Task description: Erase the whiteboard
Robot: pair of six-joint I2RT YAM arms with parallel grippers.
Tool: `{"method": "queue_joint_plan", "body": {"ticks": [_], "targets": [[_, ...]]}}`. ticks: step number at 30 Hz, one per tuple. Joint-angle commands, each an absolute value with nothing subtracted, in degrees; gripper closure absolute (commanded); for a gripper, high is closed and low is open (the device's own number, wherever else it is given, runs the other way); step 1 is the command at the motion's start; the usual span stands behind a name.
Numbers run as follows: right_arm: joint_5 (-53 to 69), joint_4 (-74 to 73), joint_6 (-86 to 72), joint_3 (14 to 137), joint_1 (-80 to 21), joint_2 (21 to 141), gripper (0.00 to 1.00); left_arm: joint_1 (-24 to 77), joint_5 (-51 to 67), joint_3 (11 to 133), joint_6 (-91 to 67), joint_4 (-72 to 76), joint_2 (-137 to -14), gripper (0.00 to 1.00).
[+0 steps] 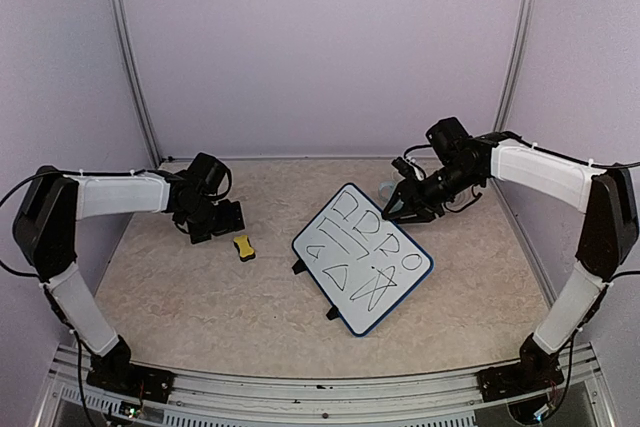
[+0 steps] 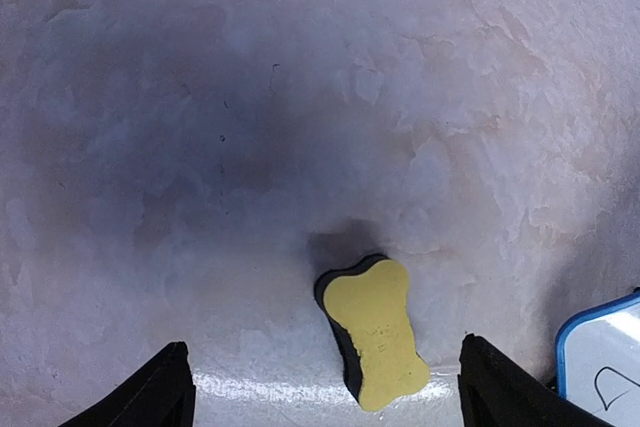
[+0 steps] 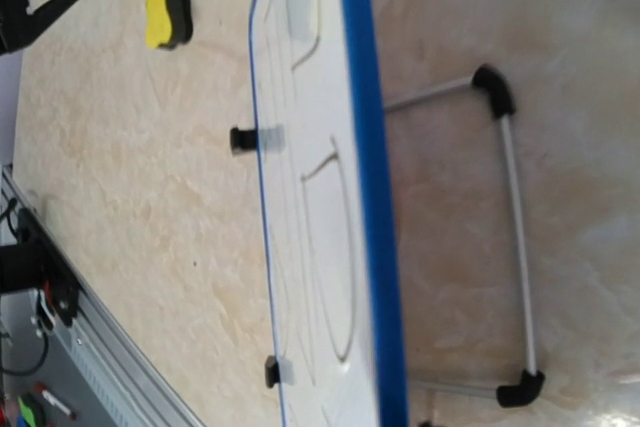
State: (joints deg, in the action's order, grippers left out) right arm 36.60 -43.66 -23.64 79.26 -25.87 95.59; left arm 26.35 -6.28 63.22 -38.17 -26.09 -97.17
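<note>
1. Lilac walls enclose a beige marbled counter [image 1: 180, 297]; 2 arms reach in from its near edge.
2. Whiteboard [image 1: 362, 257]: lies right of centre on the counter, turned diagonally, blue rim intact. The right wrist view shows it propped at a tilt on a wire stand [image 3: 515, 237] with black end caps.
3. Board surface: black marker drawings [image 1: 350, 247] cover most of the face. These include letter-like shapes, triangles and a crossed scribble. No wiped patch is visible.
4. Yellow sponge eraser [image 1: 243, 246]: lies flat on the counter, left of the board and apart from it, dark felt side partly showing.
5. Left gripper [image 1: 228, 219]: jaws spread wide, nothing held. The left wrist view looks down with the eraser lying on the counter between the 2 fingertips, untouched by either.
6. Right gripper [image 1: 405, 205]: sits at the board's far edge. Its fingers are outside the right wrist view and too small in the top view. It is partly open; I cannot tell whether it touches the rim.
7. Progress, as a judgement: 0 erasing done. The eraser is not yet picked up.
8. Remaining: grasp the eraser, carry it to the board, steady the board, wipe all marks.
</note>
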Motion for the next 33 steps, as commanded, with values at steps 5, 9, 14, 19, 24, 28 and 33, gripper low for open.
{"method": "queue_joint_plan", "body": {"ticks": [5, 9, 14, 19, 24, 28, 33], "targets": [[37.5, -42.0, -24.9, 77.9, -27.1, 96.6, 0.66, 26.5, -4.1, 62.3, -40.8, -24.2, -99.3, 0.15], [38.4, -41.2, -25.4, 77.6, -27.2, 97.1, 0.76, 26.5, -4.3, 62.9, -40.2, -24.5, -100.2, 0.16], [38.7, -40.7, -25.9, 77.2, -27.2, 97.3, 0.85, 26.5, -3.3, 63.1, -39.1, -24.1, -101.2, 0.17], [39.4, -39.0, -27.3, 76.4, -27.9, 97.6, 0.91, 26.5, -3.1, 63.6, -39.9, -23.8, -102.8, 0.28], [39.5, -37.6, -28.8, 75.7, -28.3, 97.4, 0.91, 27.0, -4.3, 64.8, -40.5, -24.3, -104.1, 0.37], [39.5, -36.7, -29.8, 74.8, -28.9, 97.1, 0.92, 28.6, -5.8, 66.9, -40.0, -24.5, -104.9, 0.35], [38.9, -36.0, -30.7, 74.2, -29.3, 96.7, 0.94, 30.0, -7.9, 70.1, -40.1, -26.9, -107.5, 0.36]]}}
